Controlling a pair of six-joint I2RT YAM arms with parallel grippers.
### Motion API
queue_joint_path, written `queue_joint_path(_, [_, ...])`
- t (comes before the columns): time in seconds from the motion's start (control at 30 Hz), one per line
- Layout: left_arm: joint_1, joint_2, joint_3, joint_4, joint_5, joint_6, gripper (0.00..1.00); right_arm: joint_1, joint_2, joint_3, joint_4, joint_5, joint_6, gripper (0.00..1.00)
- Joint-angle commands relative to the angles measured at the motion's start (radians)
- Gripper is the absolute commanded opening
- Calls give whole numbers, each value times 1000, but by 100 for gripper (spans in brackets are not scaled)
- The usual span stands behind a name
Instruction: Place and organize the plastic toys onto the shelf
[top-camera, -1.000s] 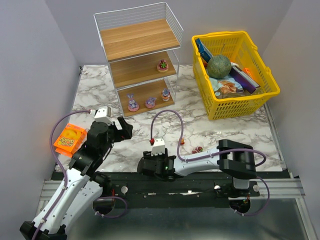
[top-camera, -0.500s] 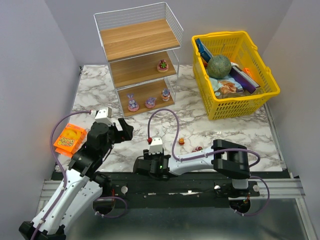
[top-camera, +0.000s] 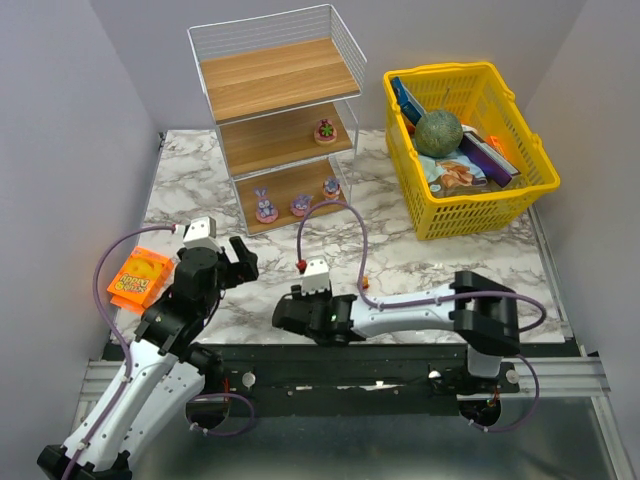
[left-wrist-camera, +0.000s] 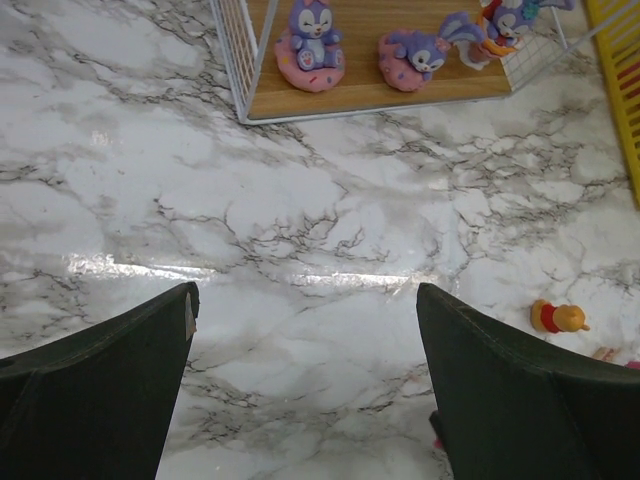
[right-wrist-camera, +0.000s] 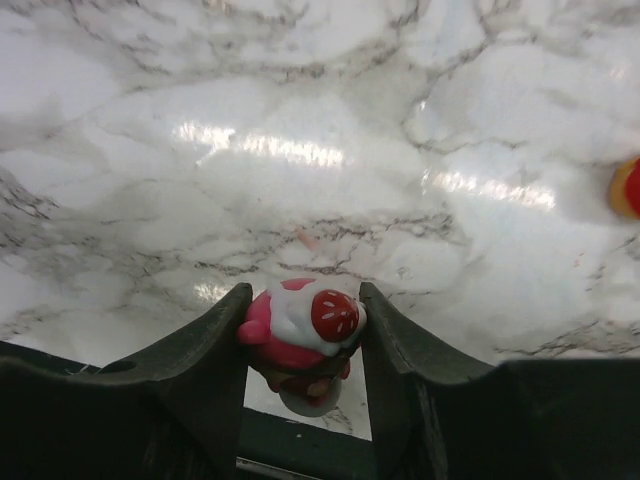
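While four figurines sit on the shelf at eleven o'clock, the right gripper clamps a red-pink strawberry toy. The left gripper gapes empty; an orange toy lies loose at its four o'clock.

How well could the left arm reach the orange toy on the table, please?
Probably yes: the left gripper is open, and bare marble leads to the orange toy, though the right gripper sits close by.
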Motion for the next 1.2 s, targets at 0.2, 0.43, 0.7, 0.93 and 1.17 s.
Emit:
queue_joint_path(0.2, [-5, 16, 62, -94, -125, -38, 99, -200, -239, 209, -15, -41, -434, 27])
queue_joint_path(0.43, [-5, -24, 63, -112, -145, -44, 99, -350, -173, 545, -94, -171, -665, 28])
queue_joint_path(0.7, [-5, -118, 45, -109, -188, -70, 99, -491, 3, 841, -133, -265, -810, 28])
queue_joint_path(0.93, [-5, -132, 39, -102, -200, -73, 99, -513, 119, 990, -116, -312, -911, 29])
queue_joint_path(1.17, [-5, -118, 42, -103, -199, -70, 99, -524, 226, 1082, -108, -338, -923, 29])
